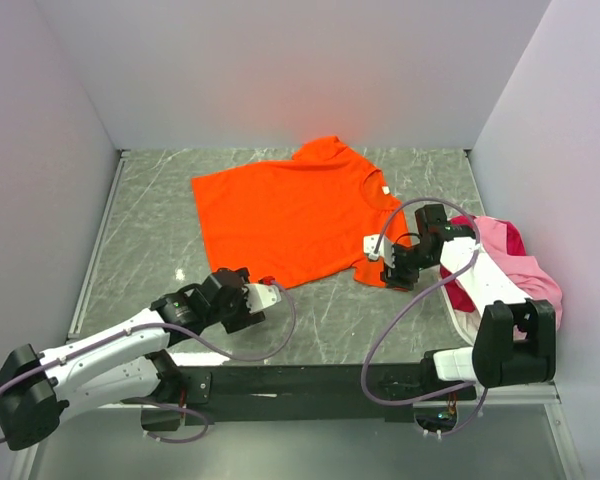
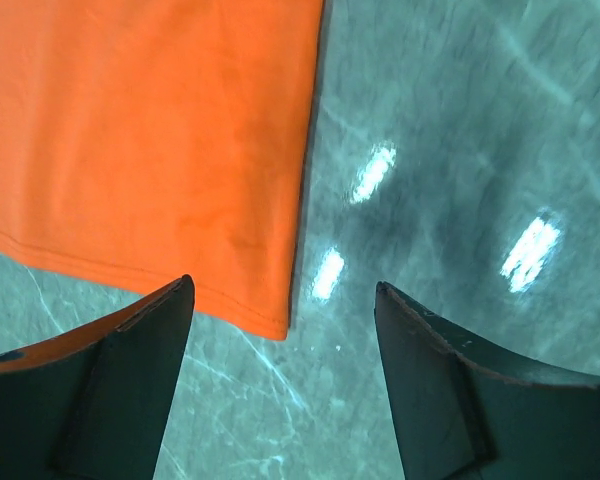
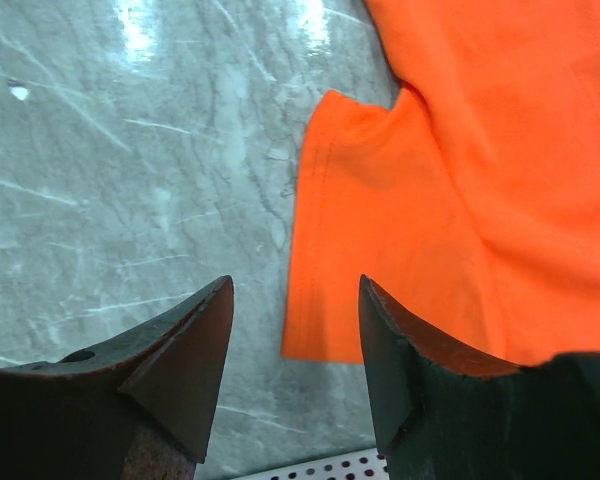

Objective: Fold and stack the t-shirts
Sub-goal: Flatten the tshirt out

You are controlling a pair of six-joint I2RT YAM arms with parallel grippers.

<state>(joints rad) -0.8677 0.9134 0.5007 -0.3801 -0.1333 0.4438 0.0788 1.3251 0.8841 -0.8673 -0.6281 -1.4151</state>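
Since a fold probably wants two edges lifted together, the left hand [image 2: 282,300], lower left, hangs open and empty over the hem corner [image 2: 265,315] of the orange t-shirt [image 1: 290,215], which lies flat and smooth on the glossy grey marbled worktop [image 1: 150,225]. The right hand [image 3: 295,300], jaws apart and empty, straddles its stitched sleeve [image 3: 370,230]. At far right the other t-shirts [image 1: 520,265], pink and magenta, sit in a soft crumpled heap.

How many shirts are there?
3: an orange shirt spread flat in the middle, plus a pink shirt and a dark red shirt heaped at the right edge. More may hide in that heap.
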